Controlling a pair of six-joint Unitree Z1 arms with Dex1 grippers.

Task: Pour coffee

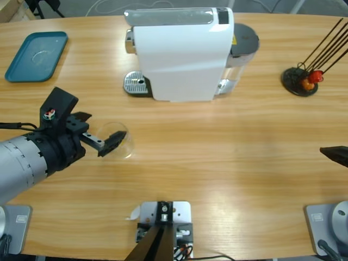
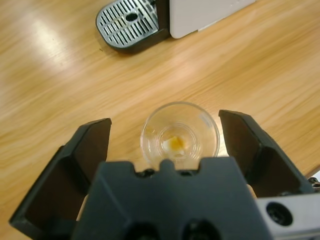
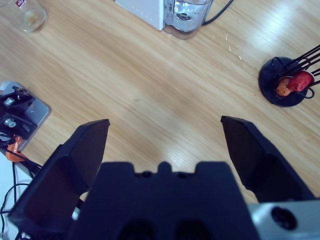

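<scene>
The approach step is judged in hand: the small clear glass (image 2: 180, 134), short of the coffee machine's drip tray (image 2: 127, 22), is still ahead of and below the left gripper (image 2: 170, 150) with jaws spread, ungripped, so moving further down to it is called for next.

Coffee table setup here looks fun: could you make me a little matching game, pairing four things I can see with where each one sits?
Things:
1. clear glass
2. teal tray
3. coffee machine
4. black capsule stand

Places:
A. far side of the table, near the middle
B. far left corner of the table
C. just beyond the open jaws of the left gripper
D. far right part of the table

Pairs: 1-C, 2-B, 3-A, 4-D
</scene>
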